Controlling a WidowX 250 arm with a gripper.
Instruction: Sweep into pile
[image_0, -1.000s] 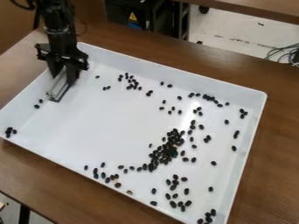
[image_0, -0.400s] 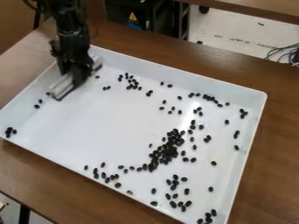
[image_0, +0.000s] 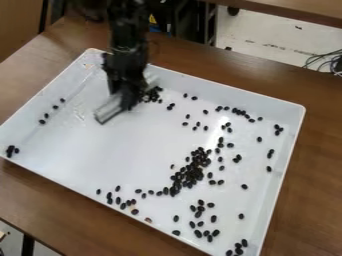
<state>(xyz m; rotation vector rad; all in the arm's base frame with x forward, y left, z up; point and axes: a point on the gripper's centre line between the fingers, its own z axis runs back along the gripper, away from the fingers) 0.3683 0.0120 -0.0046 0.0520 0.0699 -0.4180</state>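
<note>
Pincer (image_0: 127, 96), clamped on the grey bar (image_0: 108, 111), has moved across the tray (image_0: 127, 155) to black beans (image_0: 154, 94).

I'm looking for words or numbers and I'm finding none I can read; a yellow-and-blue marking (image_0: 153, 20) is peeking out on the dark equipment (image_0: 163, 13) behind the table (image_0: 220, 65), mostly hidden, so it's staying unreadable to me.

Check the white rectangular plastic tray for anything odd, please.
One small reddish-brown piece stands out near the lower rim of the tray: its colour differs from the black, oval beans nearby.
</note>
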